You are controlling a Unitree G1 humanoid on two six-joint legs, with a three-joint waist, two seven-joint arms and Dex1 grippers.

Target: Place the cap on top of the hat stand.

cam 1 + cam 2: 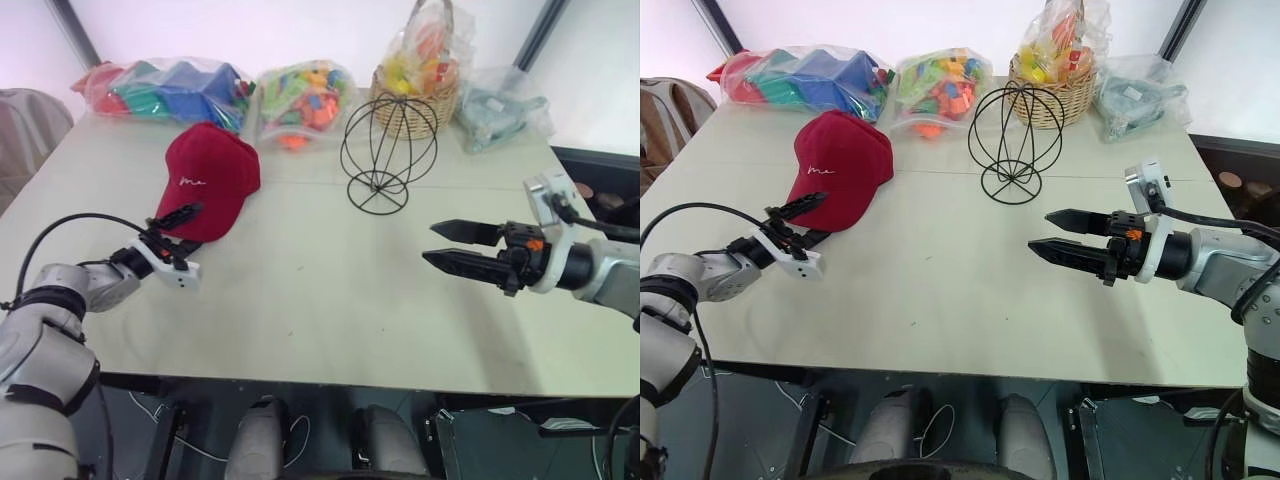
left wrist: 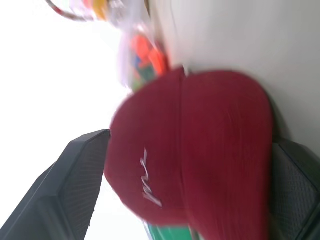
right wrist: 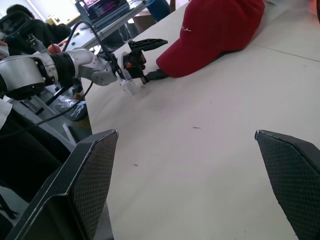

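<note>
Here, dark red cap (image 1: 208, 178), white cursive embroidery

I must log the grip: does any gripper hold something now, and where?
Nothing is held. The open left gripper straddles the cap brim; the right gripper is open.

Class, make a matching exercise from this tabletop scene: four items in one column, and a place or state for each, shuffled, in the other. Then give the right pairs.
Column one:
1. dark red fabric baseball cap
2. thin black wire hat stand
3. left end effector
4. right end effector

Column two:
A. open, hanging over bare table, holding nothing
B. bare, upright in front of the woven wicker basket
C. lying on the table, brim toward the robot
D. open, fingers either side of the brim

Pairs: 1-C, 2-B, 3-D, 4-A
</note>
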